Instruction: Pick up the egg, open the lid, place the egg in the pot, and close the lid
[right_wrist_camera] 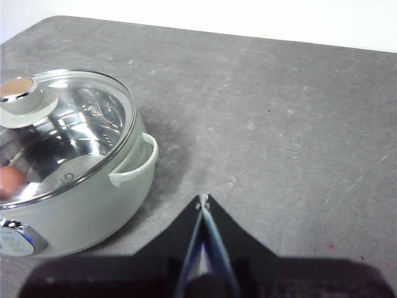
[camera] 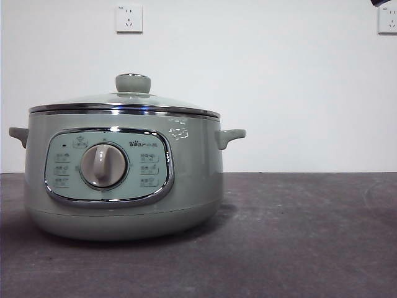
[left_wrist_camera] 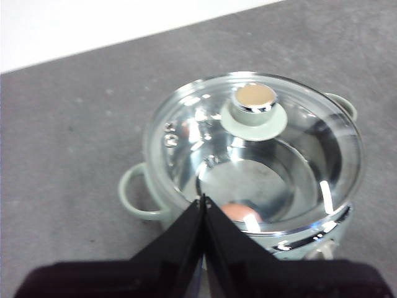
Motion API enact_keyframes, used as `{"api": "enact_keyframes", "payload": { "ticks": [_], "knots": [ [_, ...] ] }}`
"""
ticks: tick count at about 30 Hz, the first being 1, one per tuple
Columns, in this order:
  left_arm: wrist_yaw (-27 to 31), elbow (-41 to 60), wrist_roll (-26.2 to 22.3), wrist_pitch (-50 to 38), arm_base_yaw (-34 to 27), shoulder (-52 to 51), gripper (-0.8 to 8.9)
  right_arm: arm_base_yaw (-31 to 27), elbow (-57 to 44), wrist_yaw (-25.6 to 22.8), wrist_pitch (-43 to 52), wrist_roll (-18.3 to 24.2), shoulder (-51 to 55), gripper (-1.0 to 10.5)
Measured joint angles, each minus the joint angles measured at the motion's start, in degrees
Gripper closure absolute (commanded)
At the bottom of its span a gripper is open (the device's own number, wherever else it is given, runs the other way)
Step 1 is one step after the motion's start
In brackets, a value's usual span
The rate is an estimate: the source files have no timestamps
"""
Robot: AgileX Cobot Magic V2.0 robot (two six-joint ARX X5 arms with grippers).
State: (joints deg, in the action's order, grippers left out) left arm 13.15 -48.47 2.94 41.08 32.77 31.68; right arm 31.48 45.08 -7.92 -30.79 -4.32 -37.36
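The sage-green pot [camera: 124, 180] stands on the dark table at the left of the front view, its glass lid [camera: 124, 102] resting flat on its rim. Through the glass, the reddish-brown egg [left_wrist_camera: 239, 212] lies on the pot's steel floor, also glimpsed as an egg [right_wrist_camera: 9, 181] in the right wrist view. My left gripper [left_wrist_camera: 203, 200] hangs shut and empty above the pot's edge, beside the lid [left_wrist_camera: 254, 149]. To the pot's right side my right gripper [right_wrist_camera: 203, 200] hovers shut over bare table, well clear of the pot [right_wrist_camera: 80, 186].
Two wall sockets [camera: 129, 18] sit on the white wall behind. A black arm tip [camera: 379, 2] shows at the top right corner. Grey tabletop [camera: 298, 236] stretches to the right of the pot.
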Motion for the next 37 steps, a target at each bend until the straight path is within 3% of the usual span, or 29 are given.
{"api": "enact_keyframes", "payload": {
  "ticks": [5, 9, 16, 25, 37],
  "knots": [
    [-1.55, 4.70, -1.51, -7.28, -6.60, -6.97, 8.17, 0.00, 0.00, 0.00, 0.00, 0.00, 0.00, 9.5],
    [-5.49, 15.45, -3.19, -18.73, -13.51, -13.86, 8.17, 0.00, 0.00, 0.00, 0.00, 0.00, 0.00, 9.5],
    [-8.90, 34.36, -4.46, -29.24, -22.14, -23.37, 8.17, 0.00, 0.00, 0.00, 0.00, 0.00, 0.00, 9.5],
    [-10.78, 45.07, -4.46, -30.51, -24.98, -29.46, 8.17, 0.00, 0.00, 0.00, -0.02, 0.00, 0.00, 9.5],
    [-10.69, 47.39, -4.42, -30.38, -25.03, -31.41, 8.17, 0.00, 0.00, 0.00, -0.02, 0.00, 0.00, 9.5]
  ]
}}
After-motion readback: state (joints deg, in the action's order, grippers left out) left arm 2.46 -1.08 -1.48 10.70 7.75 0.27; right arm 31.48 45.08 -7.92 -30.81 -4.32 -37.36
